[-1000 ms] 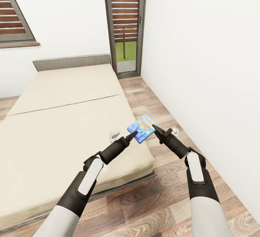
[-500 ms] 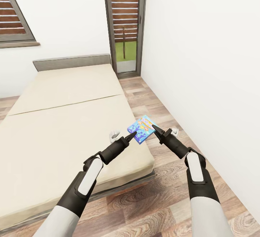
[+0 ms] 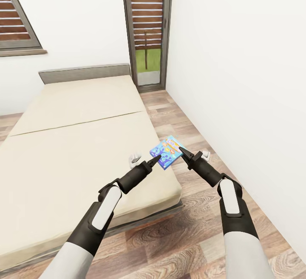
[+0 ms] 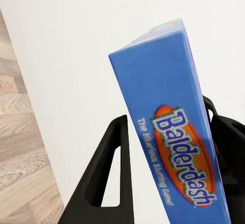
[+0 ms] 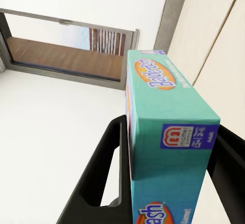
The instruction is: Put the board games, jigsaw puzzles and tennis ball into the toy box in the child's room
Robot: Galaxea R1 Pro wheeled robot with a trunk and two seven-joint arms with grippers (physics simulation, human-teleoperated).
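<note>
A blue Balderdash board game box (image 3: 167, 150) hangs tilted just over the bed's right edge, pinched from two sides. My left gripper (image 3: 157, 157) is shut on its near-left end, and the left wrist view shows the box's blue printed side (image 4: 173, 137) between the black fingers (image 4: 109, 173). My right gripper (image 3: 181, 149) is shut on the right end, where the teal short side (image 5: 171, 147) fills the gap between its fingers (image 5: 102, 173). The toy box, the table and the other toys are out of view.
The beige bed (image 3: 76, 143) with a grey headboard (image 3: 85, 72) takes up the left and middle. A white wall (image 3: 238, 79) runs along the right. A strip of wooden floor (image 3: 191, 228) lies between them, leading to a slatted glass door (image 3: 146, 28) at the back.
</note>
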